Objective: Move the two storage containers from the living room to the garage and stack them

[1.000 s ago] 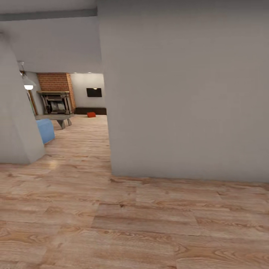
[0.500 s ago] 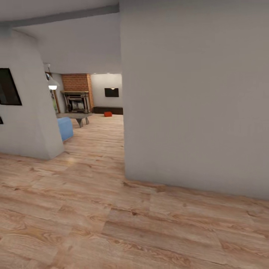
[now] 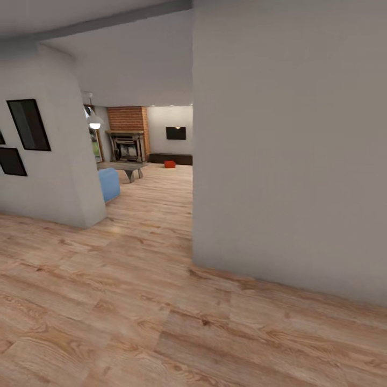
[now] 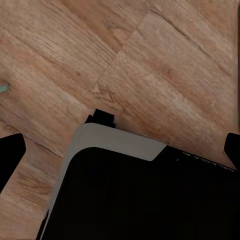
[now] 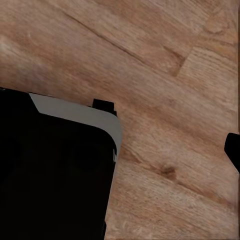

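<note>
1. We are facing a grey wall on the wood plank floor.
2. One storage container is sitting far beyond the wall's left edge, before the TV bench (fireplace to its left).
3. Our left gripper fingers are showing spread apart; the right gripper we cannot tell.

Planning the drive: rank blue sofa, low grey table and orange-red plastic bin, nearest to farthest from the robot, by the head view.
1. Blue sofa, at left by the wall corner.
2. Low grey table, just behind the sofa.
3. Orange-red plastic bin, far off, before the dark bench.
</note>
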Motion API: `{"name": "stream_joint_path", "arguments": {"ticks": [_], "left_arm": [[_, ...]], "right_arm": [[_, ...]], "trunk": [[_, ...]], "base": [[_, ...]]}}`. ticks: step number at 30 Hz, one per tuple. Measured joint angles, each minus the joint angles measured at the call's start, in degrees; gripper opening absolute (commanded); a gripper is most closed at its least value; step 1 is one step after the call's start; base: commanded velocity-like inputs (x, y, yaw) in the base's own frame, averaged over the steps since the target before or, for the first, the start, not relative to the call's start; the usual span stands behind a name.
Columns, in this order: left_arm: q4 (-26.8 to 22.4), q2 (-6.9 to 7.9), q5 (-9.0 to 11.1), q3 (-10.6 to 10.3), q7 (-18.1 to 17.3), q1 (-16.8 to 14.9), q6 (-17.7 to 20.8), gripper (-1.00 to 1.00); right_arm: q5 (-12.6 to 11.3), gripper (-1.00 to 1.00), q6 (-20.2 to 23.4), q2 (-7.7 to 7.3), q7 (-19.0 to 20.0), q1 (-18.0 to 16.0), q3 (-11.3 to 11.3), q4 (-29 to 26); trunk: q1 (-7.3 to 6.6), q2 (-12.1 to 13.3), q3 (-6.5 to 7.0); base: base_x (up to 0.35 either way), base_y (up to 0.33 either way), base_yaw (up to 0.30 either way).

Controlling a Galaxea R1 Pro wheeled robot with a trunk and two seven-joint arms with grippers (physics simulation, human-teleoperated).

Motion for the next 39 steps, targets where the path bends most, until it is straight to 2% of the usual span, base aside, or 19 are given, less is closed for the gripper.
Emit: {"name": "stream_joint_path", "arguments": {"ticks": [9, 39], "left_arm": [[0.0, 0.0, 0.0, 0.0, 0.0, 0.0, 0.0, 1.0], [0.0, 0.0, 0.1, 0.0, 0.0, 0.0, 0.0, 1.0]], "right_arm": [[-0.3, 1.0, 0.1, -0.1, -0.2, 0.0, -0.6, 0.0], [-0.4, 1.0, 0.1, -0.06, -0.2, 0.0, -0.8, 0.0]], "trunk": [[0.0, 0.0, 0.0], [0.0, 0.0, 0.0]], "base": [[0.325, 0.0, 0.119], [0.325, 0.0, 0.27]]}}
